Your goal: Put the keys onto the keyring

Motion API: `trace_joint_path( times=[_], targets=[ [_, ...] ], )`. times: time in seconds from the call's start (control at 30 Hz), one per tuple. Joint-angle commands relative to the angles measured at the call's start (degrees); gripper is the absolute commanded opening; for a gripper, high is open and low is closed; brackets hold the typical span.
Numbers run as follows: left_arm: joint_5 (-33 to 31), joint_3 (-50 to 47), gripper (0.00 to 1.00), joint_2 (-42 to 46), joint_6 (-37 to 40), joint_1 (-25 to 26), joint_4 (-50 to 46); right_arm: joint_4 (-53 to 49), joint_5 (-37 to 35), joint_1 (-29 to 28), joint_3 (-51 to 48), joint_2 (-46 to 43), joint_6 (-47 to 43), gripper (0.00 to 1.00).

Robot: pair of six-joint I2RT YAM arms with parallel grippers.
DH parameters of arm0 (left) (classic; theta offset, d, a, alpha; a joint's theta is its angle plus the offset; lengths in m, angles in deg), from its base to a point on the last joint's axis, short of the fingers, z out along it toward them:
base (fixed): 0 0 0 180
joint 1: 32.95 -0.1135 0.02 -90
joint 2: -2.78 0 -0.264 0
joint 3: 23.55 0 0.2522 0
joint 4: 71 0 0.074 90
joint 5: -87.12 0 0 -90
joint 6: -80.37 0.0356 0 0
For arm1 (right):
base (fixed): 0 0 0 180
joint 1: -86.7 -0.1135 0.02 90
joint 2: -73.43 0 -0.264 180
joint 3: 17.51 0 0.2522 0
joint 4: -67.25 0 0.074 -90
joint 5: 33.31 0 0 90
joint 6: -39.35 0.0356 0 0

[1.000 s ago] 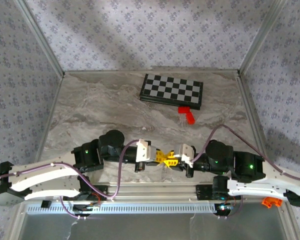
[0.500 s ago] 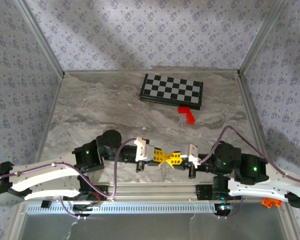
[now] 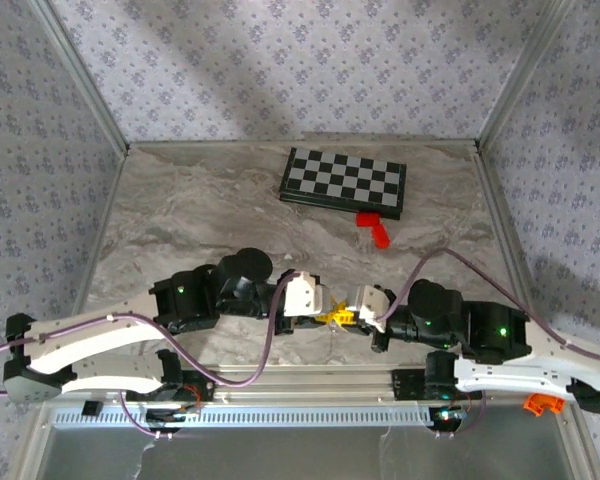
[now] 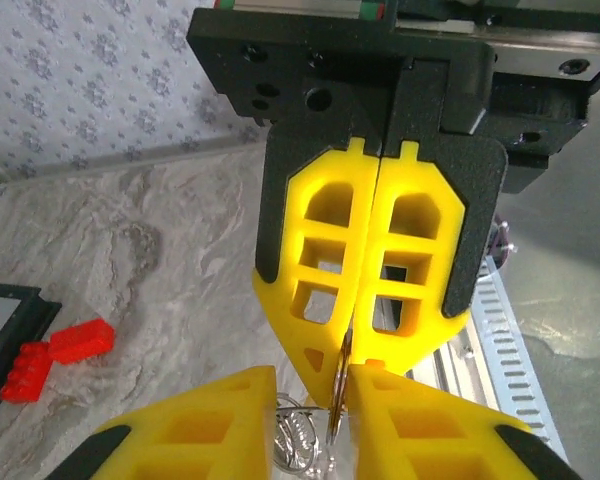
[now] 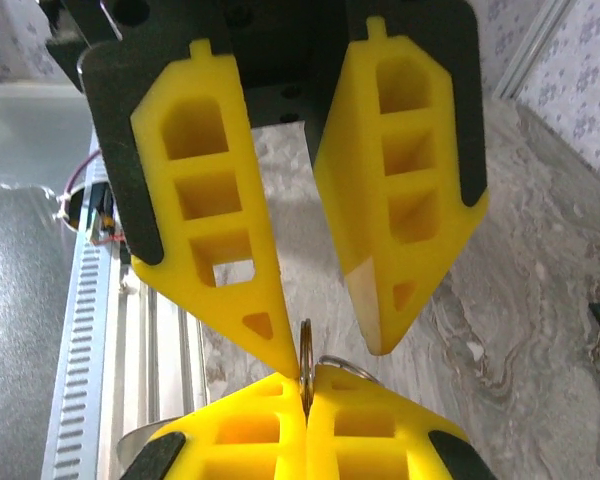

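No text, label, brand or number can be read anywhere.

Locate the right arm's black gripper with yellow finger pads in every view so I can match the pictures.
Top external: the right arm's black gripper with yellow finger pads is low centre, tip to tip with the left gripper.
Left wrist: that gripper is top centre, pointing down, shut.
Right wrist: that gripper is bottom centre, shut on a thin metal piece.
Shared landmark: the grey marbled tabletop.
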Motion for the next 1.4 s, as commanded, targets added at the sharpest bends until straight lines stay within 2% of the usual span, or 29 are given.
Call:
trace_joint_path(
  times=[0.0,0.1,0.2,0.23,0.37,0.47,0.57,0.93,1.1,1.37],
  targets=[
    [-1.1,1.5,0.22,-0.2,1.9,0.1,-3.5,-0.4,-0.6,0.0,2.3,0.1,-0.9,0.00],
    [-0.7,1.1,0.16,0.0,1.9,0.2,-2.8,-0.2,-0.4,0.0,2.4,0.3,-0.8,0.00],
    [-0.2,0.7,0.01,0.2,1.6,0.2,-2.2,-0.1,-0.4,0.1,2.2,0.7,-0.6,0.00],
    [-0.3,0.6,0.00,0.4,1.5,0.2,-1.9,0.0,-0.4,0.1,2.1,0.7,-0.6,0.00],
    [0.0,-1.5,0.00,2.5,-0.2,0.1,2.1,1.9,-0.6,0.1,1.1,-0.2,-0.1,0.00],
    [1.4,-3.5,0.00,5.1,-1.7,0.2,6.6,4.1,-0.2,0.0,-0.3,-1.3,0.4,0.14],
    [2.8,-5.0,0.00,7.1,-2.8,0.1,10.4,6.6,-0.5,0.0,-1.9,-2.9,0.7,0.16],
    [6.4,-8.6,0.00,8.7,-5.4,0.1,18.2,10.1,2.7,0.0,-4.7,-6.3,2.0,0.16],
    [6.9,-9.2,0.00,8.9,-5.6,0.1,20.1,9.8,2.4,0.0,-5.1,-6.2,2.2,0.07],
    [5.9,-10.0,0.00,9.9,-5.0,0.1,21.1,7.5,1.1,0.1,-4.5,-3.9,2.8,0.03]
  ],
)
